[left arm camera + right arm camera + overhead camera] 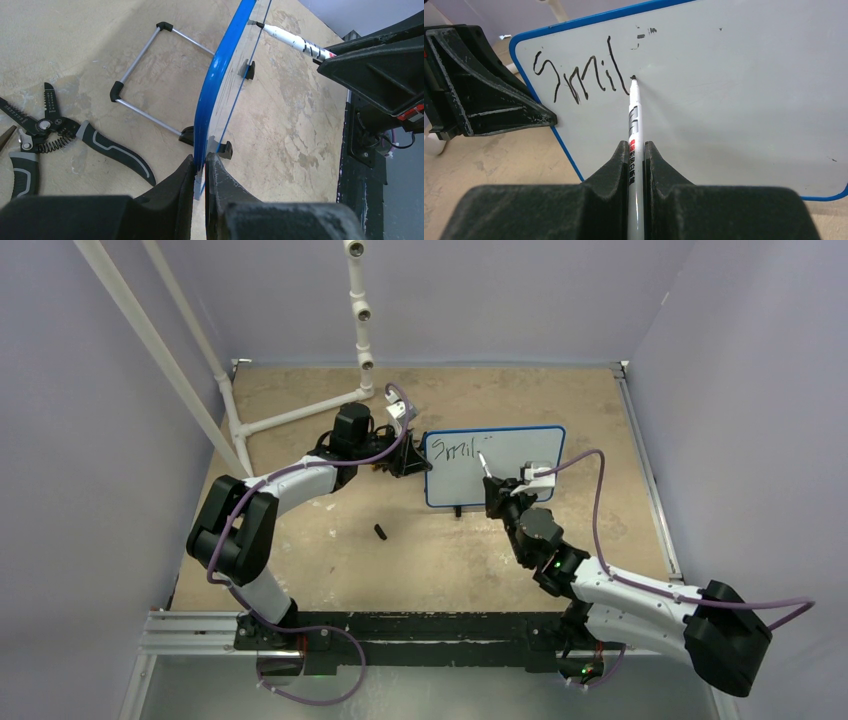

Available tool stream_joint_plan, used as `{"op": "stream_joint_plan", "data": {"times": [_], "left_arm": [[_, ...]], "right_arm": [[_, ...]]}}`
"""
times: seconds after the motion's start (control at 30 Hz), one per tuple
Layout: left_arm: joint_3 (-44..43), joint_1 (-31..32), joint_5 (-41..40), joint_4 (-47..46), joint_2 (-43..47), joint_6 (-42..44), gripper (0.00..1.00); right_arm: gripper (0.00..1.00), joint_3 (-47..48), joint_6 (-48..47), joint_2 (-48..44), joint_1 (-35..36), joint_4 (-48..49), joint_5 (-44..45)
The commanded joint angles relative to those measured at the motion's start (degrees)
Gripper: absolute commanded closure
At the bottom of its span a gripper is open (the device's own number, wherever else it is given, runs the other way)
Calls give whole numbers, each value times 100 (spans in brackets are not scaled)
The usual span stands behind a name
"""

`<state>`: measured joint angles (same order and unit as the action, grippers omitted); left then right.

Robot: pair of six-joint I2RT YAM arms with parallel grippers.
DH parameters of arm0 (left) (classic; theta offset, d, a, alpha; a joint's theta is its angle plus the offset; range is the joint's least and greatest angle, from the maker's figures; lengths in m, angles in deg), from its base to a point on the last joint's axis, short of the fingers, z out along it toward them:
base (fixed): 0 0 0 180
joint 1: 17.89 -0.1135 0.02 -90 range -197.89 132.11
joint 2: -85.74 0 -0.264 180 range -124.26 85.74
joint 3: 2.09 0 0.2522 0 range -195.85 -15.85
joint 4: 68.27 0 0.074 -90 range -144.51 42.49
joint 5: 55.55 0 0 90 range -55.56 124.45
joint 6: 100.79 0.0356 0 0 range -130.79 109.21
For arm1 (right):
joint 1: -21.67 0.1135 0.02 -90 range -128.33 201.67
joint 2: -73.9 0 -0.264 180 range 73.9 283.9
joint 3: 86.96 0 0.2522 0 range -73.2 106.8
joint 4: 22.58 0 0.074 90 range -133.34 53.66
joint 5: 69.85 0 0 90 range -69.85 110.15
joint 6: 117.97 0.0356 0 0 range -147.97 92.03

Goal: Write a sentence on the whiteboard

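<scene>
The whiteboard (515, 455) stands upright mid-table, white with a thin blue frame; it also shows in the right wrist view (734, 85) and edge-on in the left wrist view (215, 95). My left gripper (200, 167) is shut on its left edge (425, 465). My right gripper (636, 150) is shut on a white marker (634, 120), whose black tip touches the board just right of the writing. The sentence (579, 80) reads "Smil" in black at the board's upper left (452, 451). The marker also shows in the top view (484, 464) and the left wrist view (295, 40).
A black marker cap (381, 532) lies on the table in front of the board. Wire strippers (55, 135) and the board's metal stand (145, 70) lie behind it. A white pipe frame (300, 410) stands at the back left.
</scene>
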<state>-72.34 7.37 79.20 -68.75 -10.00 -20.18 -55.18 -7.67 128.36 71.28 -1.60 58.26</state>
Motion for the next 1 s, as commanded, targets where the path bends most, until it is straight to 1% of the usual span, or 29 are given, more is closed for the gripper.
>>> {"op": "stream_joint_plan", "data": {"times": [0.0, 0.23, 0.6, 0.83, 0.97], "left_arm": [[-174, 32, -6, -27, 65, 95, 100], [-179, 32, -1, -26, 73, 89, 100], [-170, 32, 7, -26, 91, 95, 100], [-181, 32, 1, -26, 91, 95, 100], [-178, 32, 7, -28, 91, 91, 100]], "right_arm": [[100, 212, -44, -77, 21, 57, 303], [100, 236, -193, -135, 14, 81, 439], [100, 355, -564, -32, 5, 424, 316], [100, 383, -483, 100, 5, 391, 122], [100, 354, -357, 100, 5, 341, 161]]}}
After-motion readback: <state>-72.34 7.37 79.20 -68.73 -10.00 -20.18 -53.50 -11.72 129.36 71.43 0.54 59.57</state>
